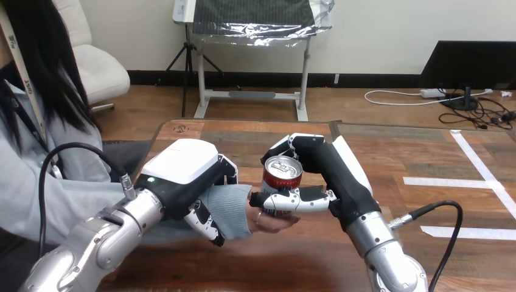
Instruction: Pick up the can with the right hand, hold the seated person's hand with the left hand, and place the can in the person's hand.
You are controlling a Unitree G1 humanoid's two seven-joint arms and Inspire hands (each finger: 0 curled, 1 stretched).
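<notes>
A red can (282, 177) with a silver top stands upright in the person's hand (271, 222), which comes in from the left, palm up, above the table. My right hand (325, 170) is curled round the can, its thumb (292, 201) across the near side and fingers behind the far side. My left hand (185, 173) lies over the person's grey-sleeved wrist (231, 207), with its fingers (207, 226) curled down round the sleeve.
The wooden table (420, 152) stretches to the right, marked with white tape strips (450, 181). The person sits at the left edge, with their forearm (79, 204) running under my left arm. A black cable (447, 234) loops beside my right forearm.
</notes>
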